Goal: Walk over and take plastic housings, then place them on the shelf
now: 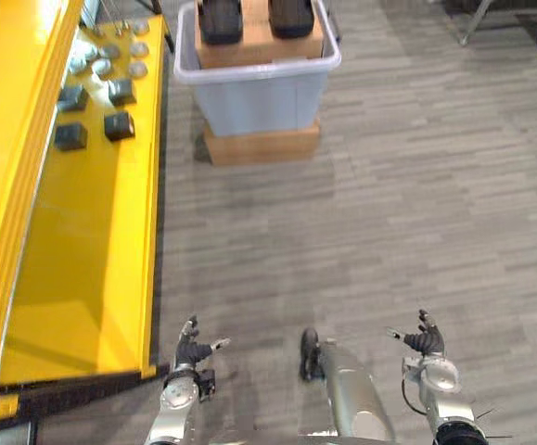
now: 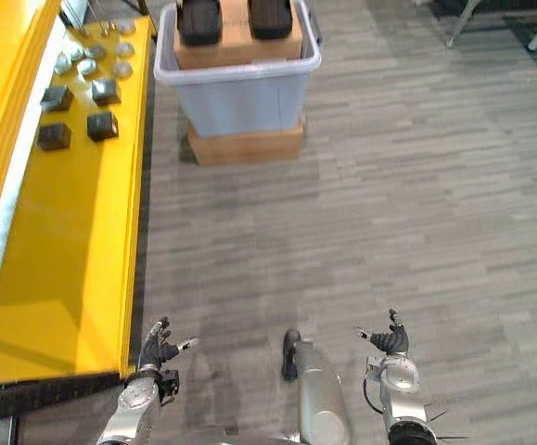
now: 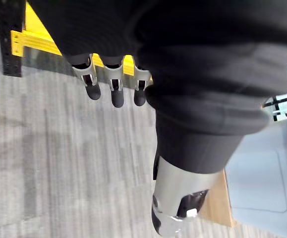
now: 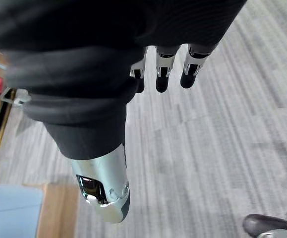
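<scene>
Two black plastic housings [image 1: 220, 19] [image 1: 291, 16] rest on cardboard inside a pale blue tub [image 1: 254, 69] far ahead. The yellow shelf [image 1: 83, 250] runs along my left; several dark square housings [image 1: 119, 125] lie at its far end. My left hand [image 1: 192, 352] hangs low beside the shelf's near corner, open and holding nothing; its fingers [image 3: 113, 91] are relaxed over the grey floor. Low on the other side my right hand [image 1: 426, 341] is also open and empty, with straight fingers [image 4: 163, 74] above bare floor. Both hands are far from the tub.
The tub stands on a cardboard box [image 1: 262, 145] on the grey plank floor. Several round grey parts [image 1: 110, 56] lie at the shelf's far end. Metal legs [image 1: 477, 19] of some furniture stand at the far right. Open floor stretches between me and the tub.
</scene>
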